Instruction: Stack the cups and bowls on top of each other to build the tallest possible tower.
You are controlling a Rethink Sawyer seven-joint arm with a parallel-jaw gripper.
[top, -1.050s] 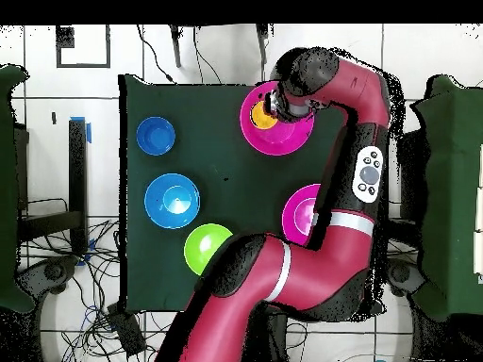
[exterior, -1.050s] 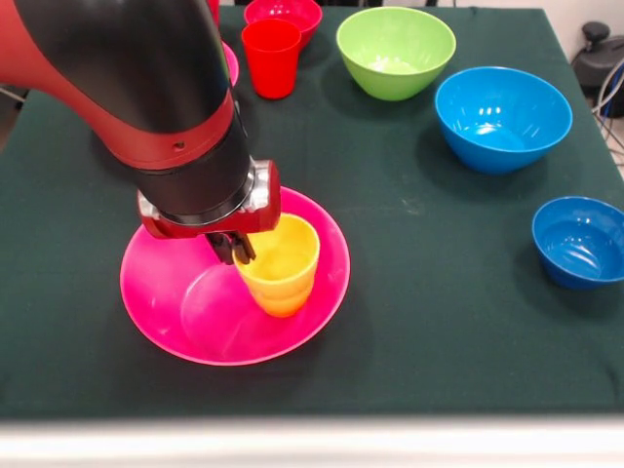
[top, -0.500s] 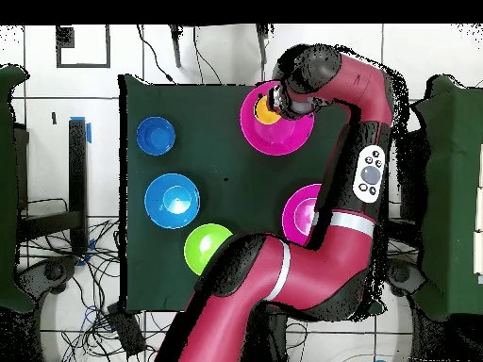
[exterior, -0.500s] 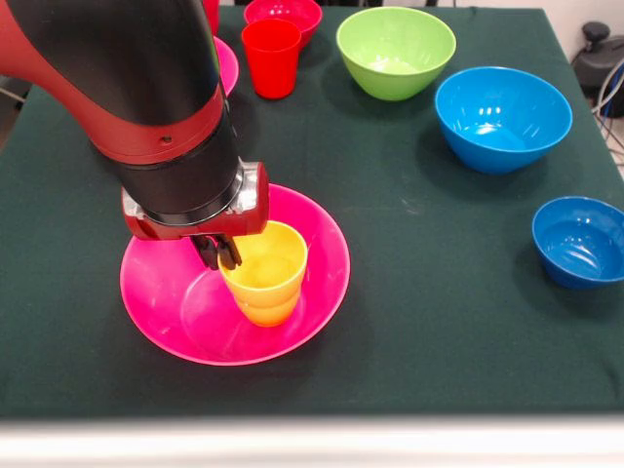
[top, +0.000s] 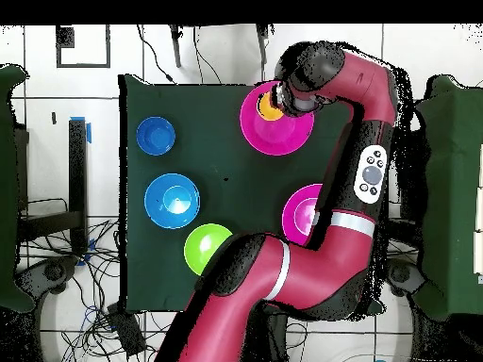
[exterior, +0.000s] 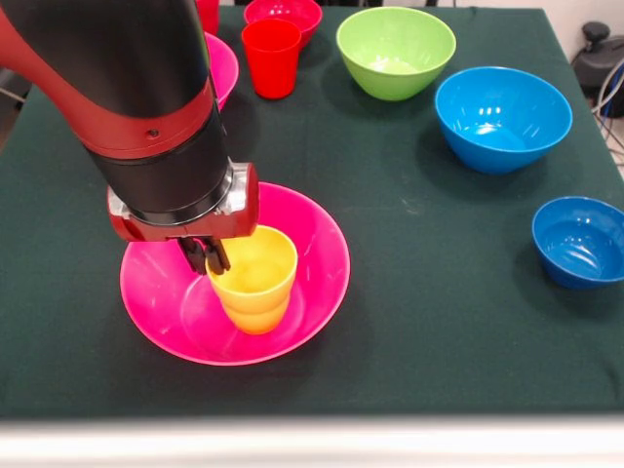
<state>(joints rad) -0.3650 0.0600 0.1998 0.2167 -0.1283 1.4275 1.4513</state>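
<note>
A wide hot pink bowl (exterior: 314,271) sits near the table's front edge, and a yellow-orange cup (exterior: 253,283) stands upright inside it, near its middle. My gripper (exterior: 205,255) comes down from above and is shut on the cup's left rim, one finger inside and one outside. I cannot tell whether the cup's base rests on the bowl. In the overhead view the cup (top: 268,106) shows at the arm's edge inside the same pink bowl (top: 269,139); the fingers are hidden under the arm there.
A red cup (exterior: 271,57), a small red bowl (exterior: 283,14) and a second pink bowl (exterior: 220,66) stand at the back. A lime green bowl (exterior: 395,51), a light blue bowl (exterior: 502,117) and a small dark blue bowl (exterior: 580,241) line the right side.
In the front view my gripper has carried the yellow cup leftward and a little nearer, from the pink bowl's right part toward its middle.
</note>
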